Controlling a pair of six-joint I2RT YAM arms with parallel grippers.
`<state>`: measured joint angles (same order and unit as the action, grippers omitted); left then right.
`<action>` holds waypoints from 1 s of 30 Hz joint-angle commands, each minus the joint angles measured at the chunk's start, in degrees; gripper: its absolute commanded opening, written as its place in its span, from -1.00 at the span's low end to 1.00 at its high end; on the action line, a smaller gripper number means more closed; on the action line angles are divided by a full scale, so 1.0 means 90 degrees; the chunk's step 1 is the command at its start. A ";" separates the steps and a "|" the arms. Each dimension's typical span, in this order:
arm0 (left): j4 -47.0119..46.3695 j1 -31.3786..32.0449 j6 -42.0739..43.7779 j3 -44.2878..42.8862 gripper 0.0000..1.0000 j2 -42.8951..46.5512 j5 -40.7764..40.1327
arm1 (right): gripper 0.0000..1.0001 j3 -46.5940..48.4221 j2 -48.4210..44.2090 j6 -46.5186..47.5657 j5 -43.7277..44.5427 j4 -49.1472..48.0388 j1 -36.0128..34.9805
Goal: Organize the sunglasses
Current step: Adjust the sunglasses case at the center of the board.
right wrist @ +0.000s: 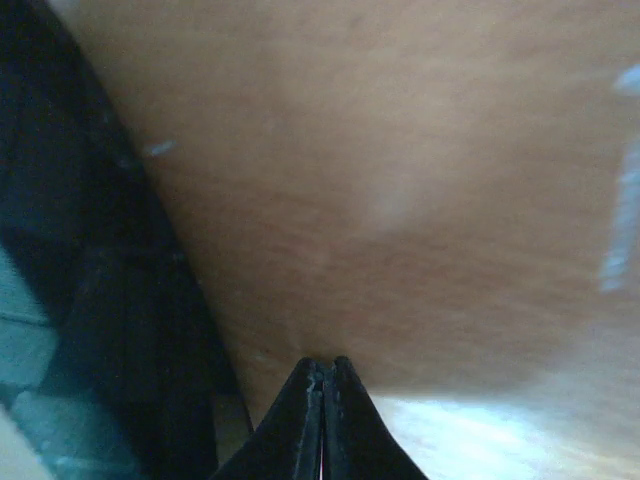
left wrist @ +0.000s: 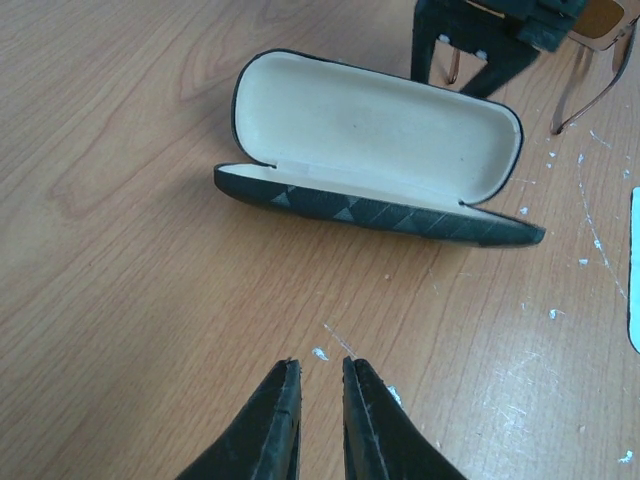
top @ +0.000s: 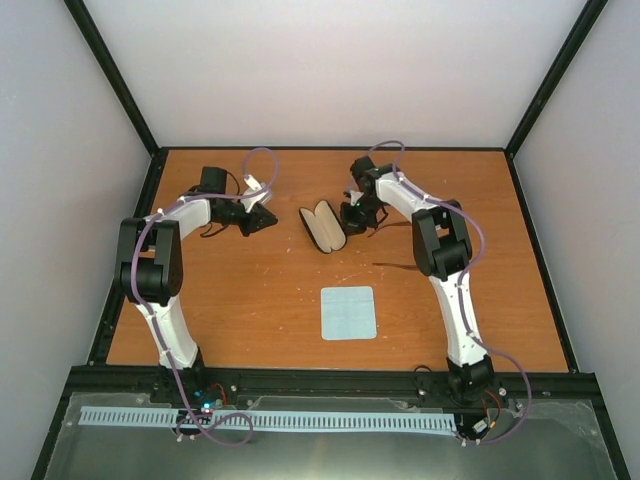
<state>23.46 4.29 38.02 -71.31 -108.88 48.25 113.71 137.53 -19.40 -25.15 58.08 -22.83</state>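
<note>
The sunglasses (left wrist: 600, 20) have reddish-brown lenses and thin temple arms, and sit at the top right of the left wrist view, just beyond the case. In the top view they are partly hidden under the right arm, to the right of the right gripper (top: 356, 216). In the right wrist view that gripper (right wrist: 322, 362) has its jaws pressed together at the edge of the patterned case, over blurred wood that fills most of the frame. The black glasses case (top: 323, 227) lies open, showing its light lining (left wrist: 370, 125). The left gripper (left wrist: 320, 362) is empty and a little open, low over the wood, left of the case (top: 266, 220).
A pale blue square cloth (top: 349, 312) lies flat in the middle of the wooden table, nearer the arm bases; its edge shows in the left wrist view (left wrist: 634, 270). A black frame (top: 150, 190) and white walls ring the table. Small white flecks mark the wood.
</note>
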 commanded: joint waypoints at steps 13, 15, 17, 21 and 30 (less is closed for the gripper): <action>-0.0345 0.0011 -0.0158 0.0587 -0.69 0.0489 0.0210 | -0.95 -0.0748 -0.0712 -0.0443 -0.0316 -0.0415 -0.0979; -0.0362 0.0013 -0.0171 0.0639 -0.69 0.0538 0.0201 | -0.95 -0.0642 -0.0633 -0.0480 -0.0369 -0.0449 -0.1097; -0.0371 0.0018 -0.0167 0.0699 -0.67 0.0596 0.0156 | -0.94 -0.0472 -0.0537 -0.0523 -0.0417 -0.0457 -0.1210; -0.0439 0.0011 -0.0156 0.0853 -0.63 0.0741 -0.0051 | -0.94 -0.0043 -0.0322 -0.0526 -0.0544 -0.0206 -0.1442; -0.0311 -0.0038 -0.0136 0.1117 -0.83 0.1476 -0.0198 | -0.94 -0.1470 -0.1978 -0.0297 0.0163 0.0680 -0.1097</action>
<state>20.29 4.23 36.64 -61.39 -100.01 46.17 105.06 129.14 -23.11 -27.70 57.71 -36.53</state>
